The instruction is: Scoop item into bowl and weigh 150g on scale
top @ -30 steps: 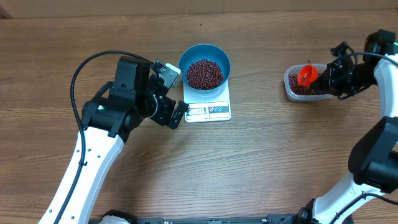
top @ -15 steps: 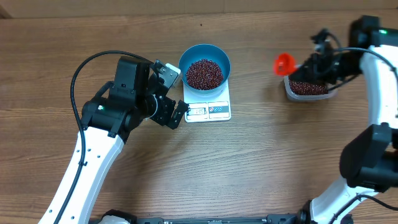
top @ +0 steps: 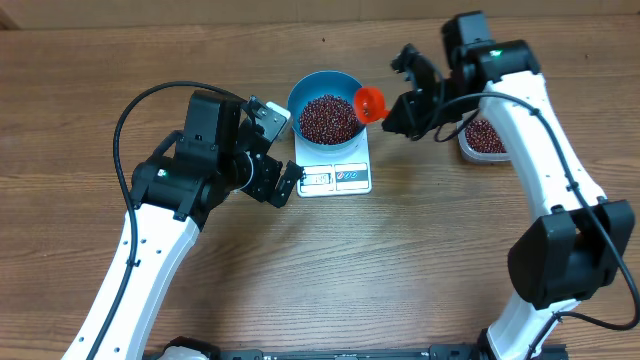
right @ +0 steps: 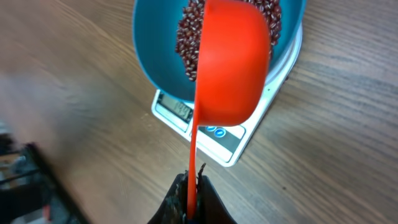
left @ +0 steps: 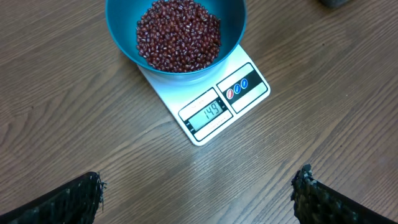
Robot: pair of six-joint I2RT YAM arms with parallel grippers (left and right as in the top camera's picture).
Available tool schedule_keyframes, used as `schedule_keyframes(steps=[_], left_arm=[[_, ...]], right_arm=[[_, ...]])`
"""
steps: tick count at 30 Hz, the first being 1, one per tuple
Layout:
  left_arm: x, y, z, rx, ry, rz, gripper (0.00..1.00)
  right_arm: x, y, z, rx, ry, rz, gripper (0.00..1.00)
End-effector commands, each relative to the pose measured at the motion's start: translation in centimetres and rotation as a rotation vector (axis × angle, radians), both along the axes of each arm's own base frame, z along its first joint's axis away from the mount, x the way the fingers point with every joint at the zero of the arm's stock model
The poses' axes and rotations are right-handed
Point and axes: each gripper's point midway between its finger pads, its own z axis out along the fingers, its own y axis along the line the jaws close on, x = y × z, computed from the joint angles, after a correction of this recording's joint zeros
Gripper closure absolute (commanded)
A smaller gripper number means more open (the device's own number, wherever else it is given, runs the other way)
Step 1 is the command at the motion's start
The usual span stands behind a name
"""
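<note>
The right claw (top: pixel 403 110), seen overhead, is clamped on the handle of an orange scoop (top: pixel 370 103) at the rim of the bowl (top: pixel 300 95), which holds the beans (top: pixel 329 118) atop the scale (top: pixel 335 180); the left claw (top: pixel 283 148) gapes wide, empty, beside the scale. Left wrist: the display (left: pixel 210 112) appears to read 149. Right wrist: the scoop overhangs the bowl.

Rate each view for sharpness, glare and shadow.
Overhead: evenly lit, sharp, only faint shadows. Left wrist: crisp, no glare, the scale display legible. Right wrist: table at left smeared by blur, the scoop looms large, scale display soft.
</note>
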Motion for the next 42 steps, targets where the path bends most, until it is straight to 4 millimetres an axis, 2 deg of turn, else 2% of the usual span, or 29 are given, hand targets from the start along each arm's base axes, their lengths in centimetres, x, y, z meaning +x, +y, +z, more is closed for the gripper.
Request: schedule_keyframes(steps=[1, 9, 15, 20, 42], left_arm=[[0.2, 0.0, -0.1, -0.008, 0.006, 0.009, 0.0], [0.2, 0.0, -0.1, -0.008, 0.006, 0.009, 0.0], [0.2, 0.0, -0.1, -0.008, 0.006, 0.009, 0.0], [0.2, 0.0, -0.1, -0.008, 0.006, 0.009, 0.0], [0.2, 0.0, -0.1, -0.008, 0.006, 0.009, 0.0]], right_arm=[[0.9, 0.5, 2.1, -0.106, -0.119, -0.015, 0.96], [1.5, 2.2, 2.8, -0.355, -0.273, -0.018, 0.96], [1.5, 3.0, 2.9, -0.451, -0.337, -0.011, 0.96], [1.4, 3.7, 3.1, -0.466, -0.361, -0.001, 0.96], [1.4, 3.7, 3.1, -0.465, -0.362, -0.002, 0.96]])
